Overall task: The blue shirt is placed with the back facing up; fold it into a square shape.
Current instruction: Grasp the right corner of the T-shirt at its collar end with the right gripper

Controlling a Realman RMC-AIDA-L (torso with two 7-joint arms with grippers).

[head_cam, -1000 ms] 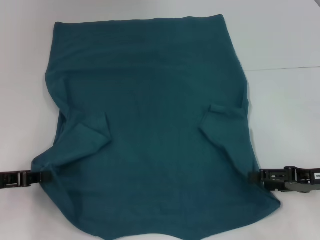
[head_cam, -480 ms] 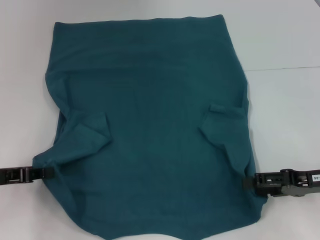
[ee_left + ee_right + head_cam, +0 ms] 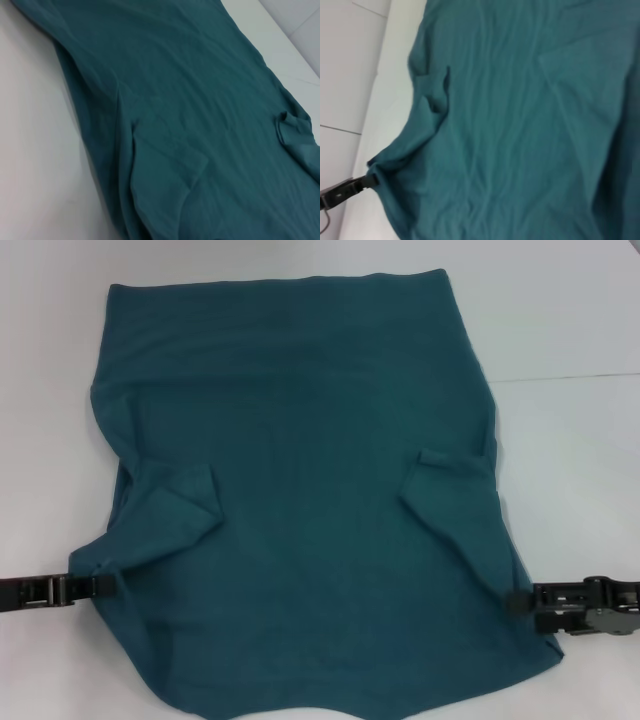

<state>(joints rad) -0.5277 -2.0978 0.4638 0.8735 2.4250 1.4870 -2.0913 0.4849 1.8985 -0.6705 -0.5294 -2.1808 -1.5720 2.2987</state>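
Blue shirt (image 3: 300,510) lies spread back-up on the white desk (image 3: 570,310), both sleeves folded inward. Our left gripper (image 3: 95,585) has its fingers clamped on the bunched left edge; our right gripper (image 3: 520,602) meets the right edge, though we cannot tell its grip. Bare desk flanks both side edges.

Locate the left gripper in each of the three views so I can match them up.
Head view: left gripper at the left edge, low, pinching the blue shirt at its side.
Left wrist view: not in it; only shirt and table.
Right wrist view: left gripper low at the picture's edge, on the bunched shirt edge.
Shared landmark: that bunched edge.
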